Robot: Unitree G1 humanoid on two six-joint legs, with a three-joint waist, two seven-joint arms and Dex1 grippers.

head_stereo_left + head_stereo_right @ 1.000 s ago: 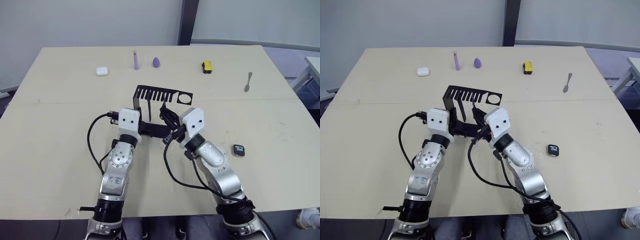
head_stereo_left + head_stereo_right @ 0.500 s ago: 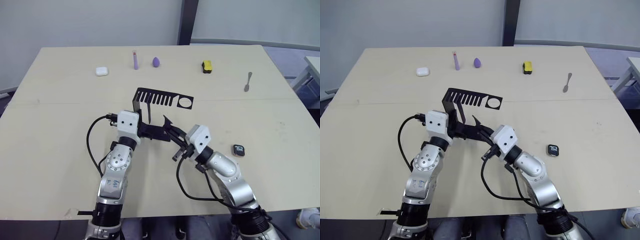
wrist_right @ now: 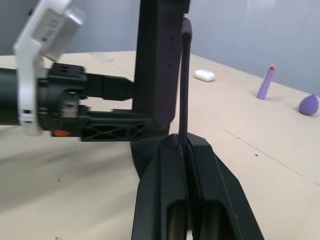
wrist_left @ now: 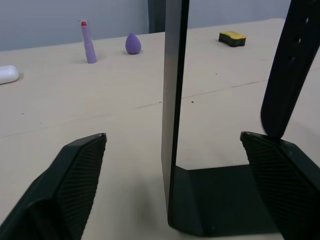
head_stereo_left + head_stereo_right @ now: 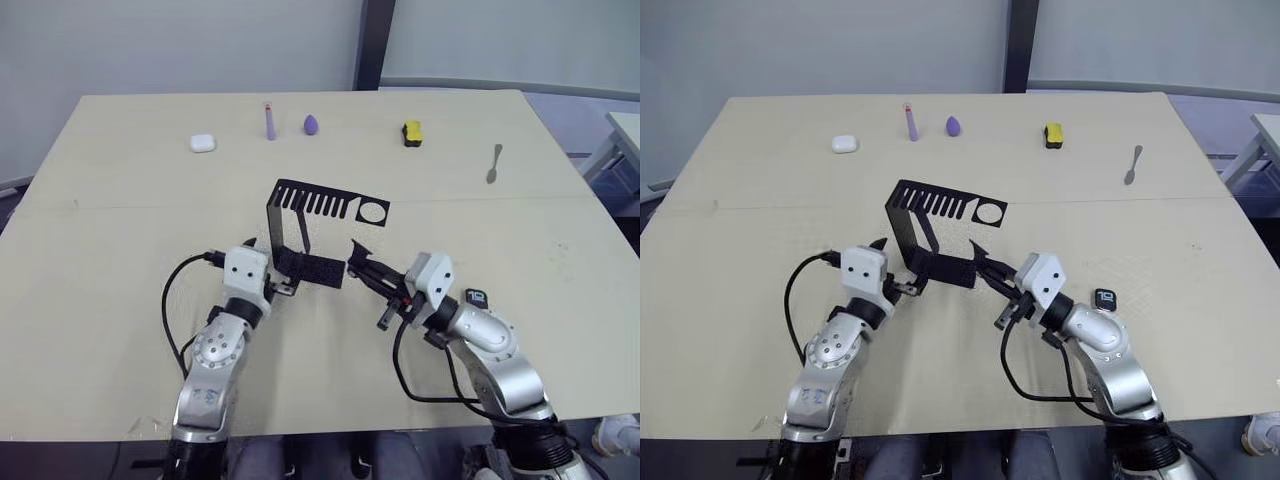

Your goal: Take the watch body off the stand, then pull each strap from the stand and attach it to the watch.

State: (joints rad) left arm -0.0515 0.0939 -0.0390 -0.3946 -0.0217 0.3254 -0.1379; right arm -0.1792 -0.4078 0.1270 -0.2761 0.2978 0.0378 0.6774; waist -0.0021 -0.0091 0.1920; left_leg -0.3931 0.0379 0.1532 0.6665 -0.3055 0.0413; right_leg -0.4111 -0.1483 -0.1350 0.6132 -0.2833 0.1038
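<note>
R tool (image 3: pixel 186 145) has its fingers pinched tight on a strap (image 3: pixel 184 75), held just right of the stand (image 5: pixel 300 215) at mid surface (image 5: pixel 120 220); L tool (image 4: pixel 172 165) is wide open, fingers either side of stand's upright back w/o touching; 2nd strap (image 4: pixel 287 65) hangs from top plate; watch body (image 5: pixel 477 298) lies on surface, right of R tool.

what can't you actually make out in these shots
- The watch body: the right arm covers its edge in the left eye view.
- The strap in the right gripper: it is seen edge-on in the right wrist view, so whether its top end is free of the stand is unclear.
- The other strap: its top is cut off by the left wrist view's edge.
</note>
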